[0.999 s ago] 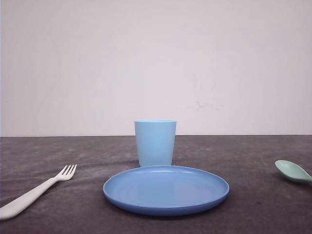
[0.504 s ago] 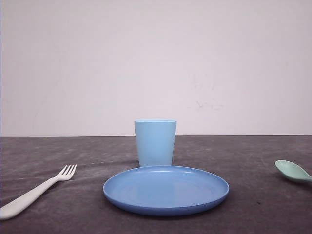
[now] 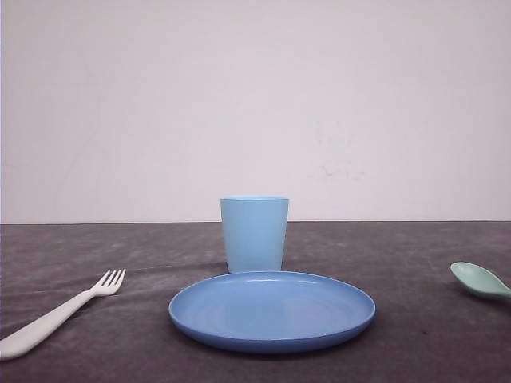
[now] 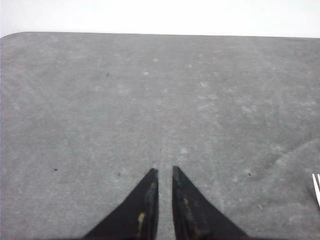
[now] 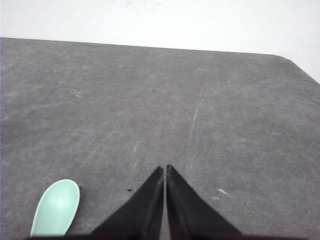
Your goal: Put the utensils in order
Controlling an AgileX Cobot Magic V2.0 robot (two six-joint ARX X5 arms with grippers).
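A white fork point(image 3: 56, 316) lies on the dark table at the front left, tines pointing toward the middle; its tine tips point(image 4: 316, 187) show at the edge of the left wrist view. A mint-green spoon point(image 3: 480, 280) lies at the far right, its bowl point(image 5: 56, 207) beside my right gripper. My left gripper point(image 4: 164, 171) is shut with nothing in it, above bare table to the left of the fork. Above the table to the right of the spoon bowl, my right gripper point(image 5: 165, 168) is shut and empty.
A round blue plate point(image 3: 272, 309) sits in the middle of the table, with a light blue cup point(image 3: 254, 233) upright just behind it. A white wall stands beyond the far table edge.
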